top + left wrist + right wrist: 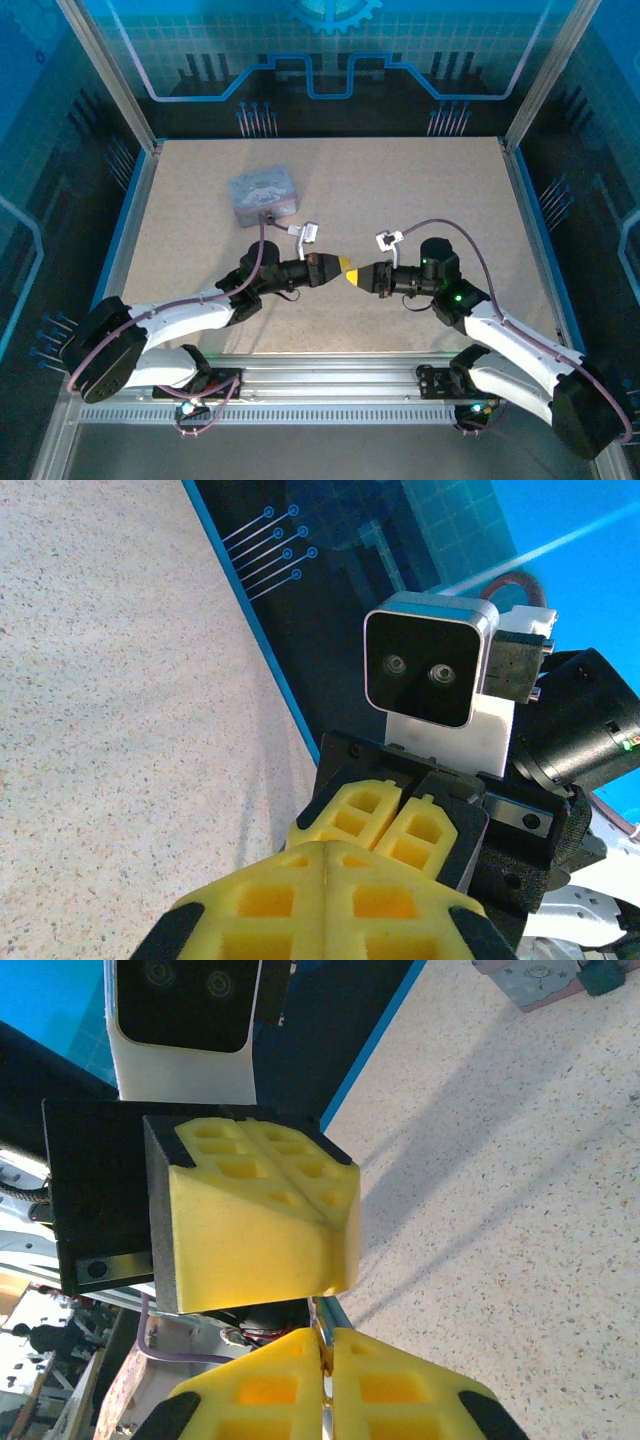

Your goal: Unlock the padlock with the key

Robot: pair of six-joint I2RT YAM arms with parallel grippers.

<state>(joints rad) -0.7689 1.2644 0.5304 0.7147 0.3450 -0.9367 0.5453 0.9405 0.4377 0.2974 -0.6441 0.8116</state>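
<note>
Right end effector is clamped on the key, a thin sliver lying lengthwise between its pads and pointing left at the closed left end effector. Both arms stretch high, tip to tip, mid-worktop. The padlock sits far-left beside the lavender box.

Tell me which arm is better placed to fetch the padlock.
Left: the left tool sits nearer the padlock by the box; the right tool seems shut on the key.
</note>
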